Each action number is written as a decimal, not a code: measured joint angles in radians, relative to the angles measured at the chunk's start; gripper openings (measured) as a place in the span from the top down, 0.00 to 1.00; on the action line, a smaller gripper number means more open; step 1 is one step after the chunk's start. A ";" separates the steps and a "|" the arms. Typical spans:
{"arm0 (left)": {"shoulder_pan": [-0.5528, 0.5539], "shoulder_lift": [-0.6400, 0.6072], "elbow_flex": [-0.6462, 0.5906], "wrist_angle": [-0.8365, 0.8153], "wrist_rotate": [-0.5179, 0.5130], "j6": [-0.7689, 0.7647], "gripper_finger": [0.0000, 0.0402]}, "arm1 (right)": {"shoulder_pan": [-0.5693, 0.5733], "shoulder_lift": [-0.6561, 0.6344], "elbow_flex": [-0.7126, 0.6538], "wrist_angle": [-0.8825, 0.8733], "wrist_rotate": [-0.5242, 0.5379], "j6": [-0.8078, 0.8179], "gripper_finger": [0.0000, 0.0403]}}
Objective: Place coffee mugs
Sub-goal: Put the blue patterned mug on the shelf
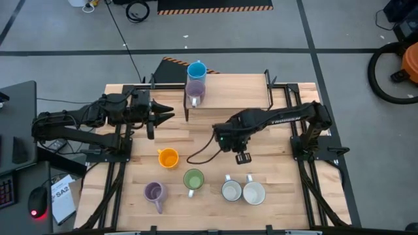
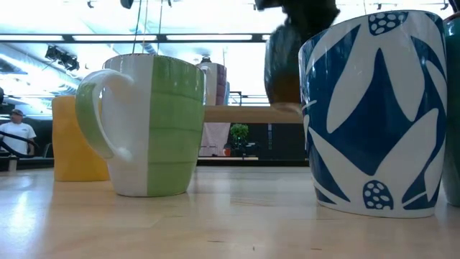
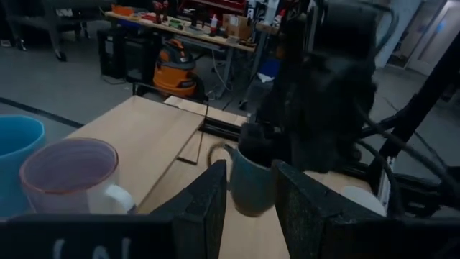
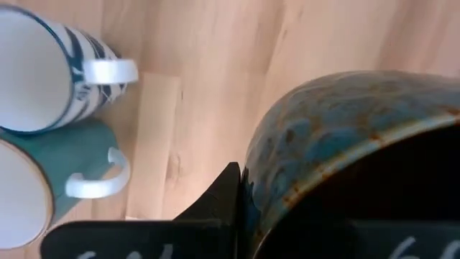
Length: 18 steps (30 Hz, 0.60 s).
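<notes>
On the raised shelf at the back sit a blue mug (image 1: 196, 69) and a lilac mug (image 1: 195, 91). On the table (image 1: 274, 196) below remain an orange mug (image 1: 168, 158), a green mug (image 1: 193, 179), a second lilac mug (image 1: 154, 192) and two white-lined mugs (image 1: 242, 191). The right gripper (image 1: 228, 142), mid-table, holds a dark glazed mug (image 4: 345, 151) by its rim, fingers clamped narrow. The left gripper (image 1: 166, 115) waits near the shelf, fingers parted and empty. Judgement: two placed, one in transit, five outstanding

We see bare table (image 1: 215, 127) between both arms; nearer the front, the orange mug (image 1: 168, 158), green mug (image 1: 193, 179), lilac mug (image 1: 154, 192) and two white-lined mugs (image 1: 242, 191) crowd any passage
</notes>
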 joint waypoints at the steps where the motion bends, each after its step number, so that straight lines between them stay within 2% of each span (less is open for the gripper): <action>1: 0.000 0.000 0.000 0.001 0.000 -0.010 0.71 | -0.009 0.000 0.025 -0.015 0.000 -0.003 0.89; 15: 0.006 0.006 -0.002 -0.074 0.023 -0.163 0.71 | -0.178 -0.001 0.254 -0.171 0.010 -0.074 0.89; 18: 0.044 0.006 -0.002 -0.085 0.070 -0.199 0.71 | -0.218 -0.001 0.288 -0.176 0.019 -0.115 0.89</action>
